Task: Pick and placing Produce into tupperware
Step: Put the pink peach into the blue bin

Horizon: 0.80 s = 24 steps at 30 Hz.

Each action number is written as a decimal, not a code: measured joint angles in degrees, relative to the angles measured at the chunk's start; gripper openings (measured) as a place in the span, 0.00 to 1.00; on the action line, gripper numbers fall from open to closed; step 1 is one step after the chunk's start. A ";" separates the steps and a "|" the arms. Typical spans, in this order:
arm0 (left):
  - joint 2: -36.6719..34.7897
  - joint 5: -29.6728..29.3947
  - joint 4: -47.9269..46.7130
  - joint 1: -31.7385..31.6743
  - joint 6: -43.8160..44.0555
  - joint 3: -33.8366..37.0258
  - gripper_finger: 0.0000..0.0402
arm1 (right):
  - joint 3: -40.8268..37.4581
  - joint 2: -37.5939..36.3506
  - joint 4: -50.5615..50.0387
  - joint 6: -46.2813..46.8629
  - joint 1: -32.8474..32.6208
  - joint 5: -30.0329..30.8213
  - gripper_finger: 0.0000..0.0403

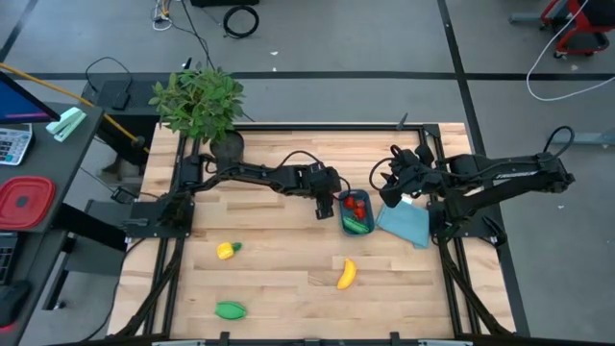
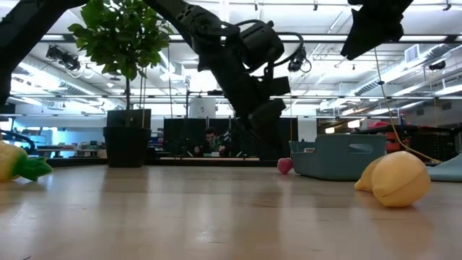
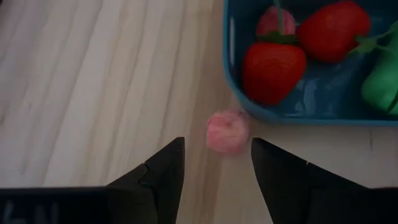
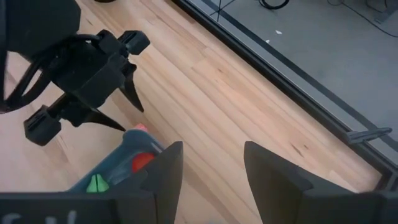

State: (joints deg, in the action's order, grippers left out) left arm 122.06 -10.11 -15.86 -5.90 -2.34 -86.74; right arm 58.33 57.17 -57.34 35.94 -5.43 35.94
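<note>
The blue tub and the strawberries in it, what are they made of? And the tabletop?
The tub looks like smooth moulded plastic: its rim is rounded and catches a soft shine. The strawberries seem to be glossy plastic toys, uniformly red with highlights, though rubber is possible. The tabletop looks like pale wood in glued strips, with visible grain and a satin finish.

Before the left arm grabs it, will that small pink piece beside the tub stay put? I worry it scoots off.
The pink piece looks round and small, so it probably rolls if nudged. It lies against the tub wall, which may block it on that side. Open fingers straddling it should help.
</note>
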 joint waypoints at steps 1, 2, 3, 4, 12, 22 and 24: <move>0.00 0.05 0.29 0.07 -0.29 0.00 0.48 | 0.00 0.00 0.00 0.00 0.02 0.00 0.44; 0.00 0.09 0.37 0.10 -0.31 0.00 0.48 | 0.00 0.01 0.00 0.00 0.02 0.00 0.44; 0.04 0.19 0.27 0.10 -0.33 0.00 0.48 | 0.00 0.02 0.00 0.00 0.02 0.00 0.44; 0.43 0.29 0.47 0.12 -0.33 -0.04 0.48 | 0.00 0.02 0.00 0.00 0.02 0.00 0.44; 2.66 2.45 2.38 0.12 -0.63 -0.05 0.49 | 0.00 0.16 0.42 0.29 0.04 0.21 0.44; 2.99 2.64 5.72 -0.91 -1.32 0.00 0.52 | 0.00 0.24 0.60 0.31 0.07 0.31 0.44; 2.99 3.36 6.12 -1.13 -1.07 -0.02 0.51 | 0.00 0.24 0.61 0.31 0.04 0.31 0.44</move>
State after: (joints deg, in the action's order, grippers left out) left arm 125.05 -6.75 -9.74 -7.03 -3.41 -86.76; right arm 58.33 57.41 -56.73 36.25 -5.39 36.25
